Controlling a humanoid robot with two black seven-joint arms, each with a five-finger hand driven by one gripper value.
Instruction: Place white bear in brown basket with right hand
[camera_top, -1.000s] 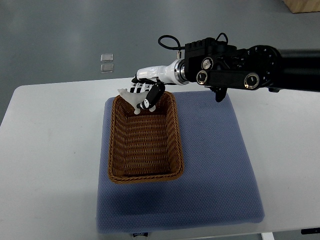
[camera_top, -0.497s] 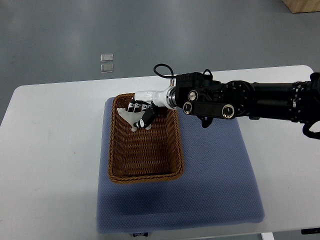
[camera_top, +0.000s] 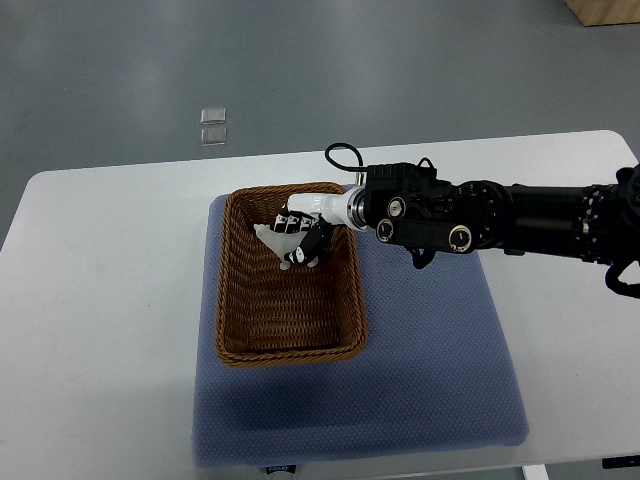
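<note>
The right hand (camera_top: 302, 238) is positioned inside the far end of the brown basket (camera_top: 232, 300), with its fingers (camera_top: 312, 247) curled around the white bear (camera_top: 274, 238). The bear is held within the basket's walls, near the far rim; whether it touches the woven floor cannot be determined.

Left to right, the layout is as follows. The white desk (camera_top: 100, 300) is bare along its left edge. The basket is rectangular, with its long axis running from the far edge of the desk toward the near edge. It rests on the left half of a blue mat (camera_top: 430, 350), which covers the middle of the desk and reaches its near edge. The right arm (camera_top: 500, 220), black with a white wrist section, enters from the right edge and crosses the far right part of the mat to reach over the basket's far right corner.

Beyond the far edge of the desk, two small pale squares (camera_top: 213, 124) lie on the grey floor (camera_top: 400, 60).
</note>
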